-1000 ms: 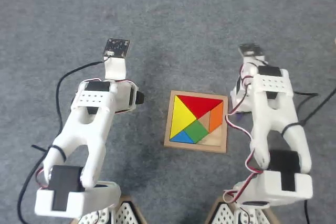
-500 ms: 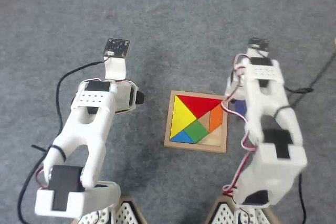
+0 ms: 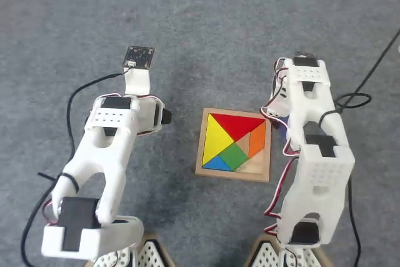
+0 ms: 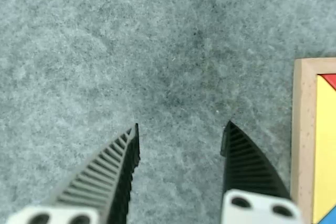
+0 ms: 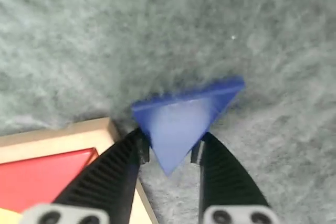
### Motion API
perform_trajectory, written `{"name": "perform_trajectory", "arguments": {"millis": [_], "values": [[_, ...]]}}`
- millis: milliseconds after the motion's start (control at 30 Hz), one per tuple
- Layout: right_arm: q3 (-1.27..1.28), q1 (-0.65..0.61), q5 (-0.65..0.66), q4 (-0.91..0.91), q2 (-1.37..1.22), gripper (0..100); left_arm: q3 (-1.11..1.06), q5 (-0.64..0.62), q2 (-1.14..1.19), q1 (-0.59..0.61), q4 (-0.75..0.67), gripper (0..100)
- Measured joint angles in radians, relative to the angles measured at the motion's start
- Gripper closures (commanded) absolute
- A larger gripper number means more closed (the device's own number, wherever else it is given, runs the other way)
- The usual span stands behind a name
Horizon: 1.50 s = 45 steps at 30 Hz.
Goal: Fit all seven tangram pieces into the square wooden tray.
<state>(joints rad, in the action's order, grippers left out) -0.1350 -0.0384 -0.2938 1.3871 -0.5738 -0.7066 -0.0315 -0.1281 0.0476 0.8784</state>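
The square wooden tray (image 3: 201, 148) lies between the two arms. It holds a red triangle (image 3: 237, 124), a yellow triangle (image 3: 217, 141), a green piece (image 3: 235, 154), an orange piece (image 3: 257, 142) and a small blue triangle (image 3: 216, 162). One corner patch of the tray floor is bare wood. My right gripper (image 5: 170, 148) is shut on a dark blue triangle (image 5: 181, 116), just off the tray corner (image 5: 58, 137) nearest the red piece (image 5: 47, 174). A sliver of that triangle (image 3: 282, 123) peeks out beside the right arm. My left gripper (image 4: 182, 126) stands open over bare carpet, with the tray rim (image 4: 303, 129) beside it.
Grey carpet covers the whole table. Cables trail from both arms, one looping near the right arm (image 3: 353, 101). Both arm bases stand at the near edge, and the carpet's far half is open room.
The right arm has lowered its gripper a little beside the tray, and the dark blue triangle has come into sight next to it. The left arm has not moved.
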Motion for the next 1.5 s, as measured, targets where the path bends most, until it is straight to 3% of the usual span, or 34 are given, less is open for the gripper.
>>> {"name": "perform_trajectory", "arguments": {"millis": [367, 633, 733, 1067, 1500], "values": [[-0.005, 0.058, -0.057, 0.000, 0.025, 93.1, 0.000, 0.000, 0.000, 0.000, 0.000, 76], [-0.011, 0.063, -0.060, -0.032, 0.068, 71.2, 0.000, 0.000, 0.009, 0.000, 0.000, 76], [-0.055, 0.064, -0.060, -0.043, 0.068, 68.2, 0.000, 0.000, 0.061, 0.000, -0.009, 76], [-0.275, 0.063, -0.060, -0.061, -0.107, 76.9, 0.002, 0.000, 0.089, 0.000, -0.009, 76], [-0.304, 0.025, -0.126, 0.026, -0.157, 92.6, 0.002, 0.000, 0.089, 0.000, -0.009, 76]]}}
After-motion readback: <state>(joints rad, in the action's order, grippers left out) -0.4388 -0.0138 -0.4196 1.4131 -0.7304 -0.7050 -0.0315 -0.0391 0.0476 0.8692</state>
